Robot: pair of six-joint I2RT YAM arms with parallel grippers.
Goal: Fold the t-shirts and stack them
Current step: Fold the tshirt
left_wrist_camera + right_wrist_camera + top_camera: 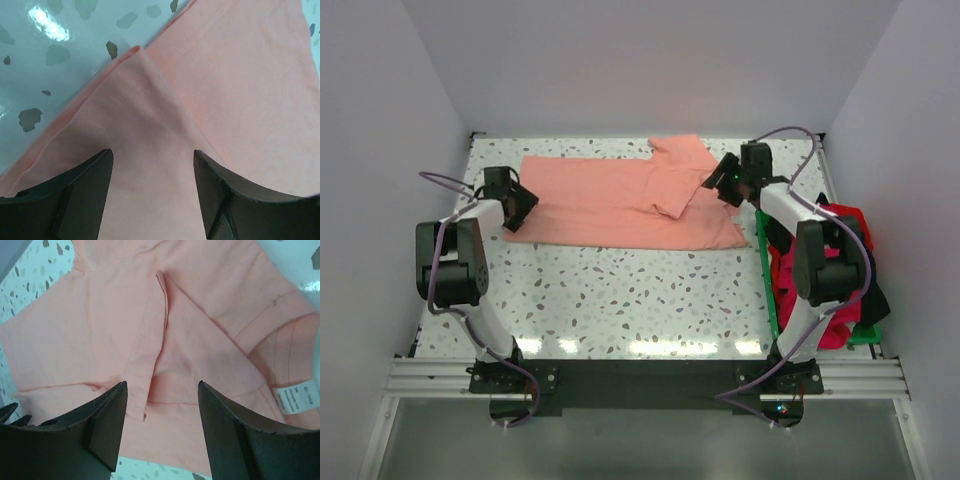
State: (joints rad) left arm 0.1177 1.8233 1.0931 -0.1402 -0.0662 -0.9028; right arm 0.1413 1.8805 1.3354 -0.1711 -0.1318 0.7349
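Observation:
A salmon-pink t-shirt (620, 200) lies half-folded across the far part of the speckled table (620, 300), one sleeve folded in at its right end. My left gripper (523, 208) hovers open over the shirt's left edge; the left wrist view shows a folded corner of pink cloth (150, 125) under the spread fingers (85, 190). My right gripper (720, 182) stands open just above the shirt's right end, with nothing between its fingers (105, 420). Below them lie the folded sleeve (165, 340) and a white neck label (297, 396). More t-shirts, magenta, red and black (830, 270), are heaped at the right.
A green plastic tray (765, 280) at the table's right edge holds the heap of shirts, close beside my right arm. White walls close in the table on the left, far and right sides.

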